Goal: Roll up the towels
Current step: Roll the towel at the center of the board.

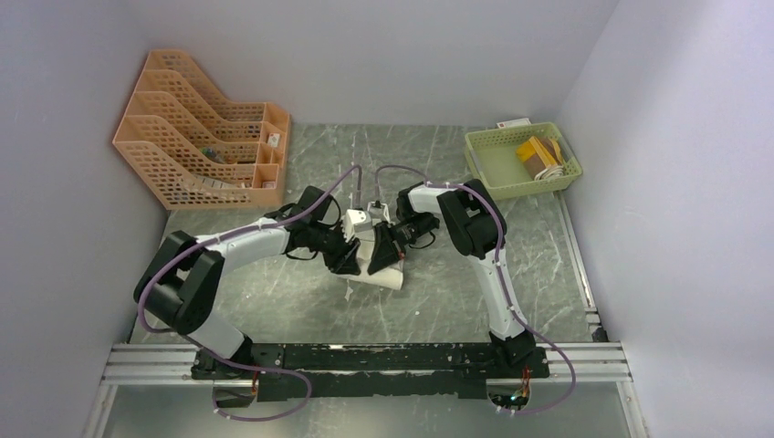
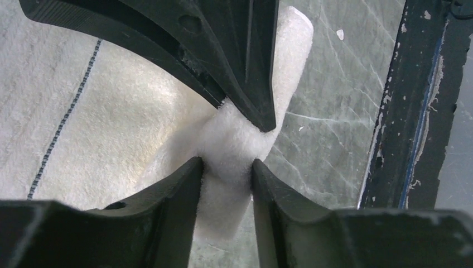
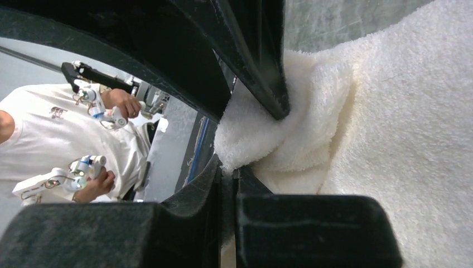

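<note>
We see the cream towel bunched on the table between both sets of fingers. Our left gripper is closing on a raised fold. Our right gripper, tip to tip opposite it, pinches the towel's edge, fingers nearly together. Both arms bend inward, the left wrist tilted down.

1 high camera looks down from the near edge; 2 wrist cameras, very close, share the cream towel.
</note>
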### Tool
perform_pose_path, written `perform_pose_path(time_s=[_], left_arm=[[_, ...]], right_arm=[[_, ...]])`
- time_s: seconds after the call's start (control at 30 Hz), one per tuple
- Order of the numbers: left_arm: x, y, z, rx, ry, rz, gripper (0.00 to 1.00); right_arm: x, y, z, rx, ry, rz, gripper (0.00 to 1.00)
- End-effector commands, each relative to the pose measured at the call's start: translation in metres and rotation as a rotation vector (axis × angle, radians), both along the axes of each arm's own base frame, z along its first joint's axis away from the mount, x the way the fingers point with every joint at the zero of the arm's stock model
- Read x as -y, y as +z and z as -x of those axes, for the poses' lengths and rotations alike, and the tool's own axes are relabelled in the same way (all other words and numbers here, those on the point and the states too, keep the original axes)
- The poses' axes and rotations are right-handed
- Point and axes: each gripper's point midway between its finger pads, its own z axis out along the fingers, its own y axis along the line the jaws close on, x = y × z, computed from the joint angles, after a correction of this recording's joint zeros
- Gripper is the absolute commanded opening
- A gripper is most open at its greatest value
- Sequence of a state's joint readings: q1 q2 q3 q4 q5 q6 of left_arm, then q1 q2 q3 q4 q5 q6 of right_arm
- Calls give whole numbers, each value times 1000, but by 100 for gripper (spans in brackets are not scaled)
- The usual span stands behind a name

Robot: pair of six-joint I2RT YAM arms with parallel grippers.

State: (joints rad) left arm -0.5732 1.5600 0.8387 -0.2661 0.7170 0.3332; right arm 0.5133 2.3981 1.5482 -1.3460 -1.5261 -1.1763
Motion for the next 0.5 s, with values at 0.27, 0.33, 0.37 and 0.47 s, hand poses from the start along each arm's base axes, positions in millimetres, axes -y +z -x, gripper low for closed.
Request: perform_pose_path(time_s=[0.27, 0.33, 0.37, 0.47], left_arm=[[12, -16, 4, -141, -22, -8, 7], [11, -18, 3, -146, -12, -16, 7], [11, -18, 3, -150, -11, -15, 7], [13, -18, 3, -164, -5, -6, 7]], right_arm=[[3, 34, -26, 115, -68, -98, 100], [18, 54, -44, 164, -146, -146, 100], [28, 61, -54, 180, -191, -160, 100], [58, 78, -73, 244, -292, -179, 100]])
